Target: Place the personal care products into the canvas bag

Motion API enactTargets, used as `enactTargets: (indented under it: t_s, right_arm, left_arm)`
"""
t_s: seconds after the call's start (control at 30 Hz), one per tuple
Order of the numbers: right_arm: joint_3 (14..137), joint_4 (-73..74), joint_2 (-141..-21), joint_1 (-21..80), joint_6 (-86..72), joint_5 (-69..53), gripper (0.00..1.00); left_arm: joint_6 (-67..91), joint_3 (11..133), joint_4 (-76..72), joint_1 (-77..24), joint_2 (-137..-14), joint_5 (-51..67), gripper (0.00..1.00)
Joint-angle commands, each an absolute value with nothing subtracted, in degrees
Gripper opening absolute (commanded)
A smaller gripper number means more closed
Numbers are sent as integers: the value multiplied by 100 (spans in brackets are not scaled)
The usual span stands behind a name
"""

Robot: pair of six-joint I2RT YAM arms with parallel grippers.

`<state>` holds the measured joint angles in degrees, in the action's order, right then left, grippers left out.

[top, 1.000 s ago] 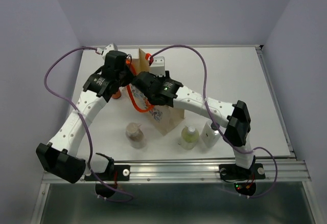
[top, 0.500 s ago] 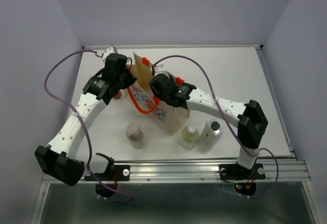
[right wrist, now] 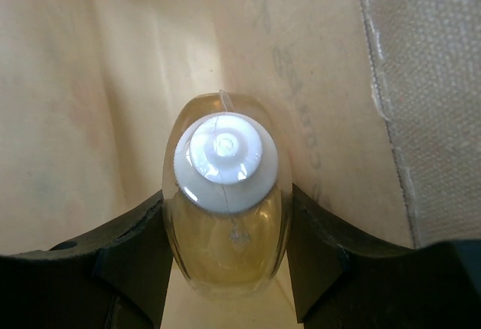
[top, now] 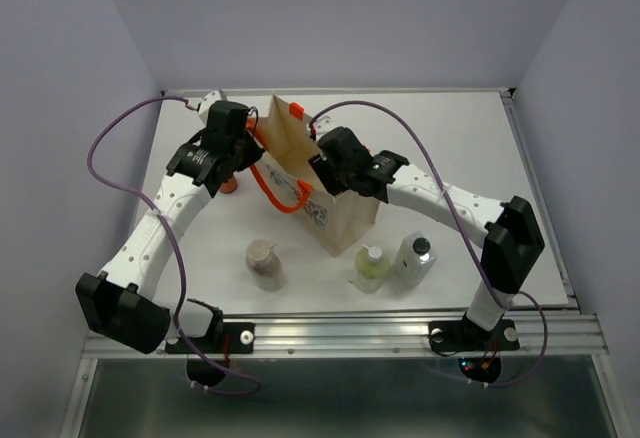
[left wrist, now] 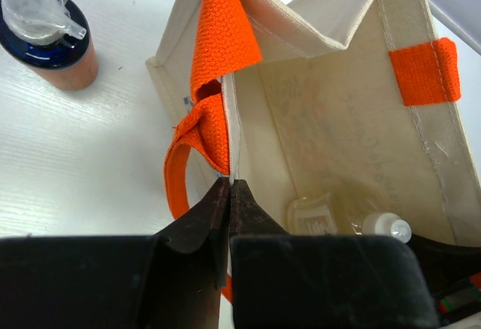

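**While the left gripper (left wrist: 229, 194) is pinching the canvas bag (top: 345, 216), the right gripper (right wrist: 225, 261) is holding a bottle inside**

As the bag is standing open mid-desk, the amber bottle (right wrist: 225, 209) is being held inside it, clamped between the right fingers (right wrist: 131, 265). The left jaws are pressing shut on the rim by an orange handle (left wrist: 218, 36). The orange bottle (left wrist: 49, 40) is standing just outside, toward the far-left corner. The tan-brown bottle (top: 265, 264), pale green bottle (top: 370, 269) and whitish bottle (top: 413, 258) are lining the near edge.
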<state>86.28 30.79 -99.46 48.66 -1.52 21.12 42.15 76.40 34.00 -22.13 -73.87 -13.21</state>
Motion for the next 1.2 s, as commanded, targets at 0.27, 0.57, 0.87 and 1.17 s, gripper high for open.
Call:
enactTargets:
  t_s: [0.27, 0.57, 0.87, 1.17]
  right_arm:
    - [8474, 2646, -9651, 4360, 800, 2241, 1]
    - [8138, 2681, -9703, 3955, 782, 1960, 5]
    - [8087, 2663, -10213, 3902, 747, 2460, 3]
    - [7945, 2663, -10345, 3902, 554, 2505, 28]
  left_arm:
    - [3797, 8060, 2795, -2022, -7488, -1907, 0]
    - [3779, 8042, 2664, -1960, -7497, -1662, 0]
    - [3753, 8104, 2681, -1960, -7655, -1512, 0]
    - [3735, 8209, 2733, -1960, -7690, -1529, 0]
